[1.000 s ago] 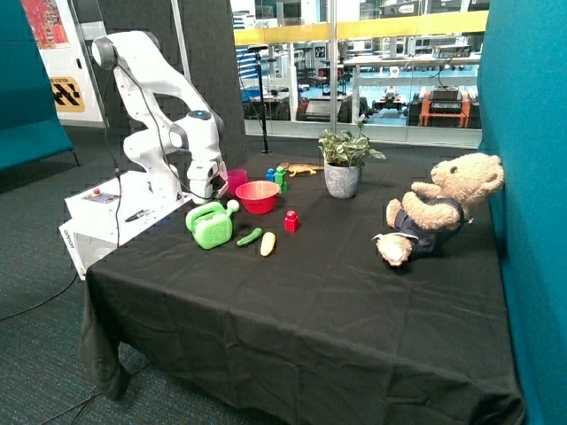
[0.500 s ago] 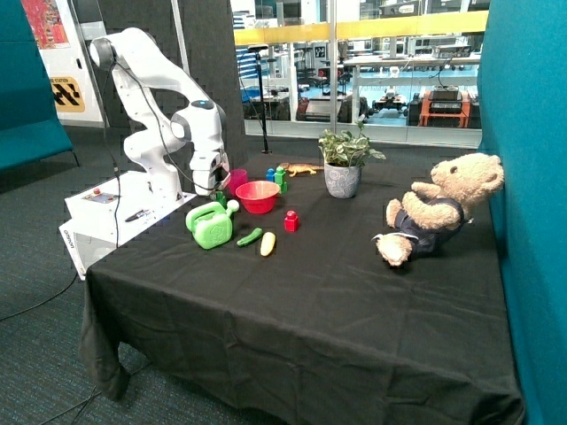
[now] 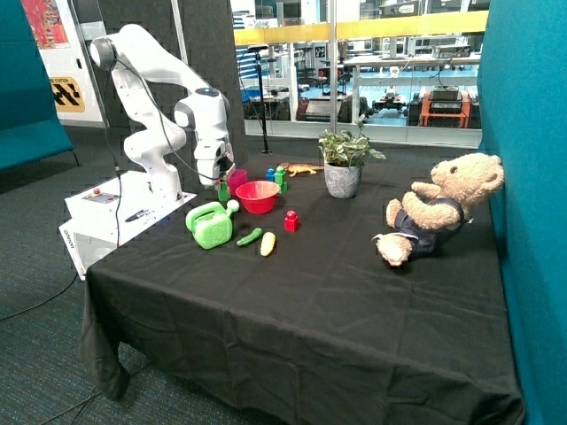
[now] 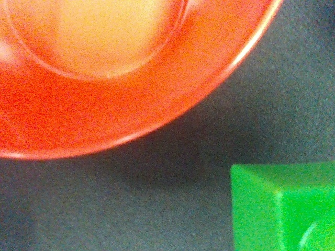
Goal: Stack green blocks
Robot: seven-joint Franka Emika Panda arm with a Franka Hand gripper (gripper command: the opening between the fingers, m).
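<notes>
One green block (image 3: 223,190) is held above the table in my gripper (image 3: 221,183); next I carry it to the other block (image 3: 279,175), upper centre.

one block (image 3: 224,191) is held above the desk (image 3: 337,292) just beside the bowl (image 3: 258,197), the other block (image 3: 280,178) behind it near the far edge

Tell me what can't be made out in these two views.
- Gripper: wrist view shows no fingers.
- Green block: wrist view cuts it at the edge.
- Second green block: tiny behind the red bowl; details unreadable.
</notes>
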